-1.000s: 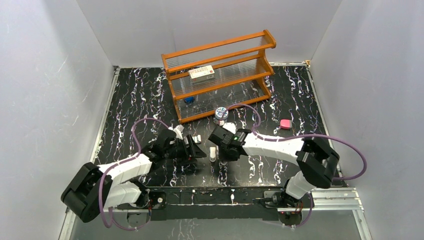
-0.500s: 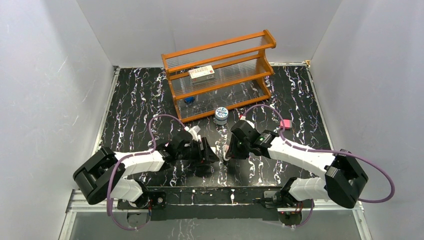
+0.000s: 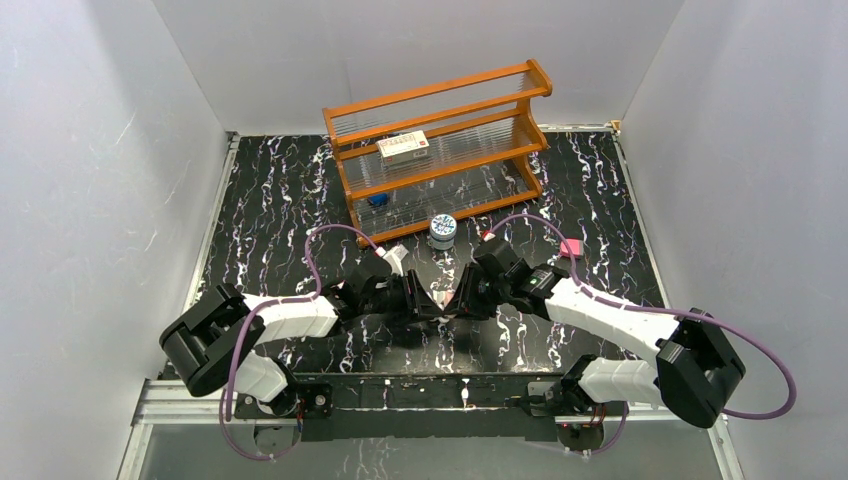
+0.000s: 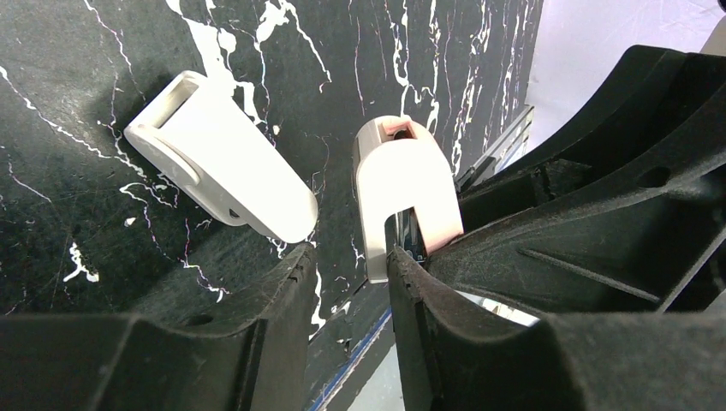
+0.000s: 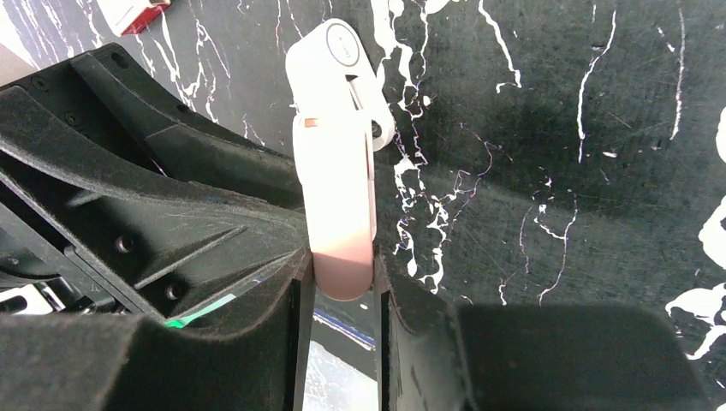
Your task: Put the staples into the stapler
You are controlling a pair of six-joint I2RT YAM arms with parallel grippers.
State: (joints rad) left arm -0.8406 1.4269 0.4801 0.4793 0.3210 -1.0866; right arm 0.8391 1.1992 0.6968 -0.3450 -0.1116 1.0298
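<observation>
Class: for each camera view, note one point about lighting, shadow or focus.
Top external: even light, soft shadows on the table. Left wrist: the white stapler is sharp, casting a faint shadow; the wall is washed out. Right wrist: the peach stapler is clear, the jaws gripping it dark.

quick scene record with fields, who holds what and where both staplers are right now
right gripper: shut on peach-tinted mini stapler
left gripper: open, jaws near that stapler's end
white mini stapler: lying on table, not gripped
staples: not seen in any view
rack: red-and-white box on a shelf
</observation>
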